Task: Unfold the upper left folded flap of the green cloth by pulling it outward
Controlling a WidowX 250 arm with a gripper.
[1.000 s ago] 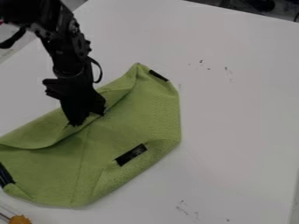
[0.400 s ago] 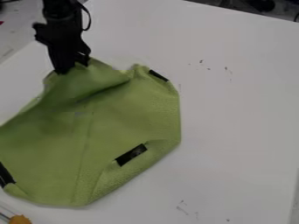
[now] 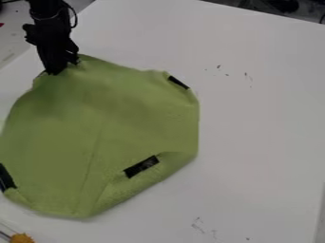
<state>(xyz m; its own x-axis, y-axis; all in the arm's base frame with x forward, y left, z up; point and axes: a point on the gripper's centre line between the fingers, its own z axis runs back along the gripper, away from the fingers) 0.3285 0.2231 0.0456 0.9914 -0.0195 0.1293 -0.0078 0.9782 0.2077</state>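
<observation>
The black gripper [image 3: 62, 69] hangs at the upper left, shut on the top left edge of a green cloth [image 3: 108, 123]. From there the cloth spreads down and to the right, mostly flat, its upper edge drawn up to the fingers. Black strips mark its edge at the upper right [image 3: 178, 82], the lower right [image 3: 141, 166] and the far left [image 3: 5, 178]. Near the lower right strip the border is folded inward, and the lower left corner is folded too.
The white table [image 3: 260, 123] extends right of the cloth, with small dark marks on its surface. An orange object [image 3: 22, 238] lies at the bottom left corner. Dark items stand beyond the table's top right edge.
The gripper has moved up and left, pulling the cloth's edge with it. The folded-over flap has opened out, and the cloth now covers more of the table at the upper left.
</observation>
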